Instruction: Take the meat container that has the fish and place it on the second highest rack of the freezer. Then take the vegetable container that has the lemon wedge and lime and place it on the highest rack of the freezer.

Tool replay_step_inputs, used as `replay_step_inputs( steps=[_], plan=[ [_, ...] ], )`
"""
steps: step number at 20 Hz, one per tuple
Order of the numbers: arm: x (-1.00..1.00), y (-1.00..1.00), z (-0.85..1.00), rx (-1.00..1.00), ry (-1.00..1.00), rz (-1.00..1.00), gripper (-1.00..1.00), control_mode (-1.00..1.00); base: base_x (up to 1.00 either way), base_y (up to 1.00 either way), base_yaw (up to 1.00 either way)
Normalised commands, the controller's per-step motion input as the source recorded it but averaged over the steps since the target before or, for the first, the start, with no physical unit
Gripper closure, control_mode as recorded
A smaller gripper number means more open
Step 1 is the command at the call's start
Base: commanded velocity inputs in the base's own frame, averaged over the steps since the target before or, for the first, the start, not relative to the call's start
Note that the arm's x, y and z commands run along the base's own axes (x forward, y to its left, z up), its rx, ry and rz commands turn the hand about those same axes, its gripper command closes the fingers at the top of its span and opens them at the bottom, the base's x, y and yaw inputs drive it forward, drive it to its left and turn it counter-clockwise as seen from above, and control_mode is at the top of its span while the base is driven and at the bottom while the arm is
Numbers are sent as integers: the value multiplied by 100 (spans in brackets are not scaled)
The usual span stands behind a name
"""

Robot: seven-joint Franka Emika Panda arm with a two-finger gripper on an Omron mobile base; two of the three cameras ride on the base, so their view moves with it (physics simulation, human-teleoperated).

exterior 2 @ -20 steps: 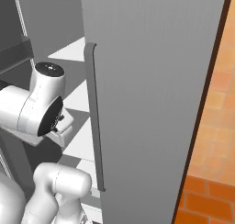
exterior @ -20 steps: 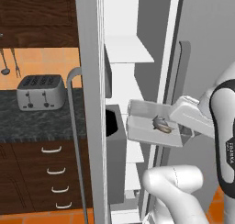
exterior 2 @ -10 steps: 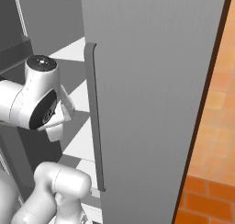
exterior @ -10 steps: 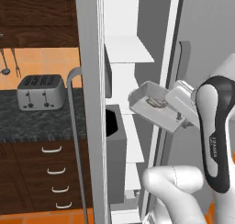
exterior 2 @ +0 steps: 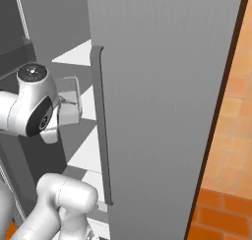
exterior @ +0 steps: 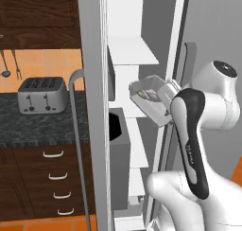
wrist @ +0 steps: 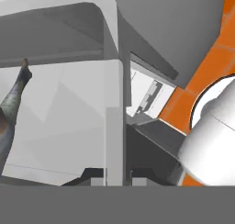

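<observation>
Up in the open freezer [exterior: 127, 55], the gripper [wrist: 115, 175] is clamped on the wall of the tilted meat container [exterior: 149, 98], fish [wrist: 10, 113] inside, just below a white rack [exterior: 133, 55]

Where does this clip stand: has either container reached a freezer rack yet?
Neither is racked yet. The fish container is gripped by the gripper on its wall, lifted and tilted in front of the open freezer's shelves; the fish lies inside it. Left: setting it on the second highest rack, then the whole lemon and lime container step.
</observation>
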Motion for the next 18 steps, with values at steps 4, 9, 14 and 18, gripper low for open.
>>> replay_step_inputs(
  steps=[4, 9, 14, 18],
  plan=[
    [77, 30, -13, 11, 0, 0, 100, -100, 0, 0, 0],
    [77, 9, -20, 10, 1, 0, 100, -100, 0, 0, 0],
    [62, 1, -29, 2, 0, -1, 100, -100, 0, 0, 0],
    [47, 3, -32, 0, 0, -6, 100, -100, 0, 0, 0]
  ],
)
